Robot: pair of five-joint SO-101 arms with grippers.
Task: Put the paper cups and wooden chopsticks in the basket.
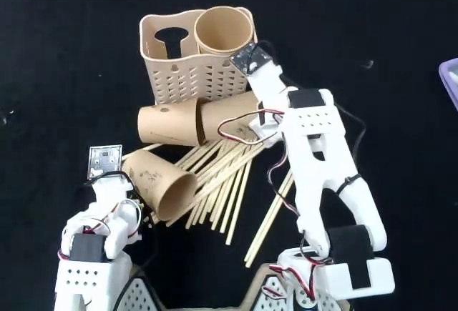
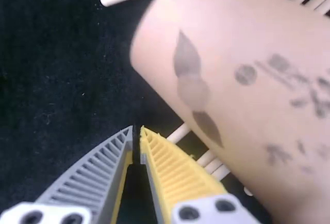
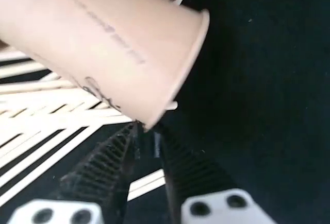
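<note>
The beige basket stands at the back with one paper cup upright in it. Two cups lie on their sides in front of it. A third cup lies over the scattered wooden chopsticks. My right gripper is at the rim of the right lying cup, with its black fingers closed on the rim's edge. My left gripper sits beside the third cup, shut and holding nothing.
Two chopsticks lie side by side by the right arm. A purple object sits at the right edge of the black table. There is free cloth to the left of the basket and at the far right.
</note>
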